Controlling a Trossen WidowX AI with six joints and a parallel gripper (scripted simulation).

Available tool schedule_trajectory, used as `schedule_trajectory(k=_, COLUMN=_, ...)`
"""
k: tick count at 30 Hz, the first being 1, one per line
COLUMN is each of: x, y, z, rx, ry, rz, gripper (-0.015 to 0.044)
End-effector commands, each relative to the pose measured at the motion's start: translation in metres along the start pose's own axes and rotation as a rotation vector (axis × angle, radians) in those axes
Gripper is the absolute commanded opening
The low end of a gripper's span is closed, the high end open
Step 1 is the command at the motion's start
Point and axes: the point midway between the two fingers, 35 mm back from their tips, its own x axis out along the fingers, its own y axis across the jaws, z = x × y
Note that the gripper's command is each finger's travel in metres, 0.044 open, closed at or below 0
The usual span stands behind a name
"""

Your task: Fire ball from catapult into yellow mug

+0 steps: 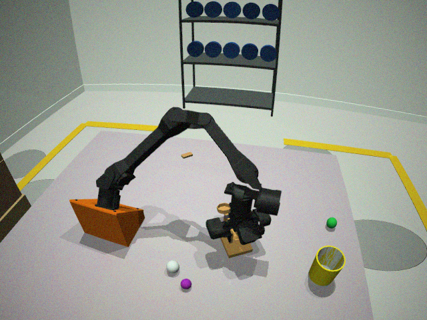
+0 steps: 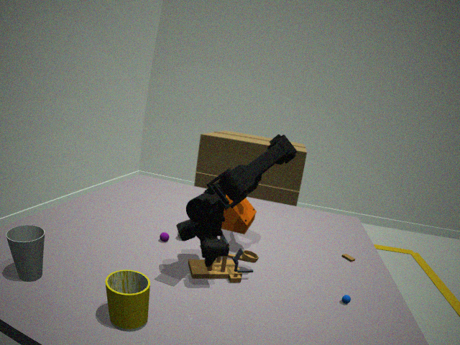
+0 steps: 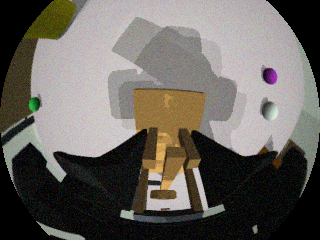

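Observation:
The wooden catapult [image 1: 237, 247] [image 2: 200, 268] [image 3: 150, 110] stands level, on or very near the pale surface. My gripper [image 1: 233, 237] [image 2: 215, 260] [image 3: 170, 134] points down and is shut on the catapult's upright frame, one finger on each side. The catapult's round cup [image 1: 223, 208] [image 2: 249, 256] looks empty. The yellow mug [image 1: 323, 275] [image 2: 128, 310] [image 3: 50, 20] stands upright and open at the top. A white ball [image 1: 172, 267] [image 3: 270, 110] and a purple ball [image 1: 185, 283] [image 2: 164, 236] [image 3: 270, 76] lie near each other. A green ball [image 1: 331, 222] [image 3: 34, 104] lies behind the mug in the top view.
A grey cup [image 2: 29, 256] stands left of the mug in the exterior view. A blue ball [image 2: 346, 298] and a small wooden block [image 1: 187, 155] [image 2: 348, 257] lie on the far side of the catapult from the purple ball. The arm's orange base [image 1: 107, 223] [image 2: 239, 218] stands behind the catapult in the exterior view.

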Motion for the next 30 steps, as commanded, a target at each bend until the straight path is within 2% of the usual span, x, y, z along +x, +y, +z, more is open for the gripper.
schedule_trajectory(k=1, x=0.000, y=0.000, z=0.000, rx=-0.001, ry=0.000, rz=0.000, gripper=0.0000)
schedule_trajectory(k=4, x=0.000, y=0.000, z=0.000, rx=-0.001, ry=0.000, rz=0.000, gripper=0.0000)
schedule_trajectory(k=18, x=0.000, y=0.000, z=0.000, rx=-0.001, ry=0.000, rz=0.000, gripper=0.0367)
schedule_trajectory(k=21, x=-0.023, y=0.002, z=0.002, rx=-0.001, ry=-0.003, rz=-0.002, gripper=0.0440)
schedule_trajectory(k=24, x=-0.076, y=0.001, z=0.003, rx=0.001, ry=-0.005, rz=-0.004, gripper=0.0440)
schedule_trajectory(k=26, x=-0.097, y=-0.001, z=0.001, rx=0.001, ry=-0.005, rz=-0.005, gripper=0.0440)
schedule_trajectory(k=29, x=-0.100, y=-0.002, z=0.001, rx=0.001, ry=-0.004, rz=-0.005, gripper=0.0440)
schedule_trajectory(k=30, x=-0.090, y=-0.001, z=0.004, rx=0.011, ry=-0.010, rz=0.005, gripper=0.0440)
